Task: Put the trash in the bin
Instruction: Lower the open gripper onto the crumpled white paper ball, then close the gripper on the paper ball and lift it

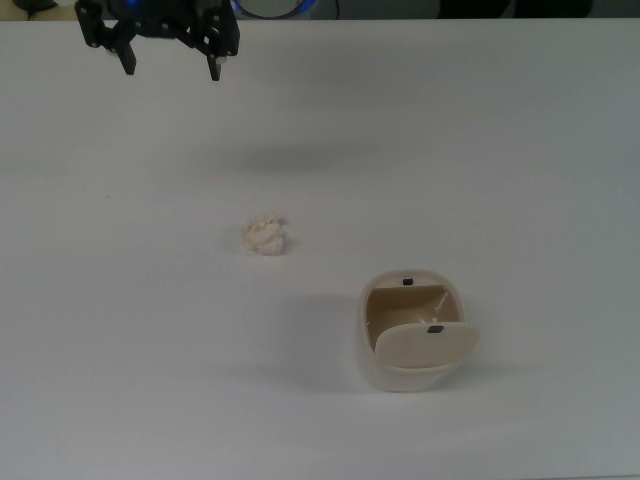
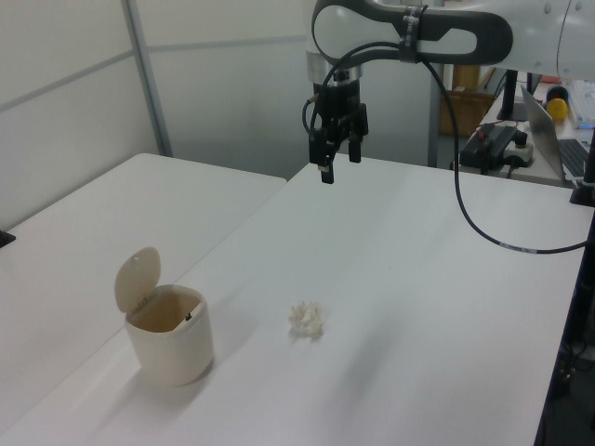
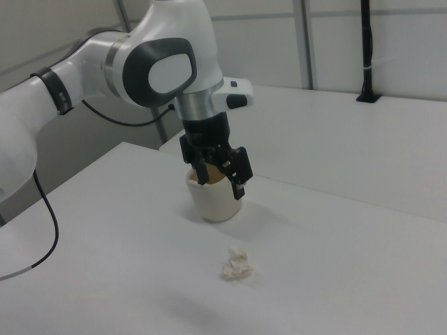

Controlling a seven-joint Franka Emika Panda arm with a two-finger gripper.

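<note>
Top view: white table [image 1: 120, 330] with the gripper [image 1: 170, 68] at the upper left, the trash [image 1: 265, 236] near the middle, the bin [image 1: 412, 330] lower right of it.
Gripper: black, two fingers spread apart with nothing between them; hangs in the air above the table, clear of both trash and bin.
Arm: white with dark grey joints [image 3: 150, 70], a black cable [image 2: 483, 218] looping down from it in the left view.
Trash: small off-white crumpled paper wad, lying on the bare table surface, well apart from the gripper and apart from the bin.
Trash, left view: sits at [image 2: 306, 319], to the left view's right of the bin [image 2: 169, 334].
Trash, right view: lies at [image 3: 236, 264], in front of the bin [image 3: 215, 199], which the gripper [image 3: 222, 180] partly covers.
Bin: cream plastic, rounded corners, upright on the table; swing lid [image 1: 427, 345] tilted open, inside visible.
Markings: small dark marks on bin rim and lid; no readable writing, brand or label anywhere.
Background: desk with clutter [image 2: 548, 121] at the left view's right edge.
</note>
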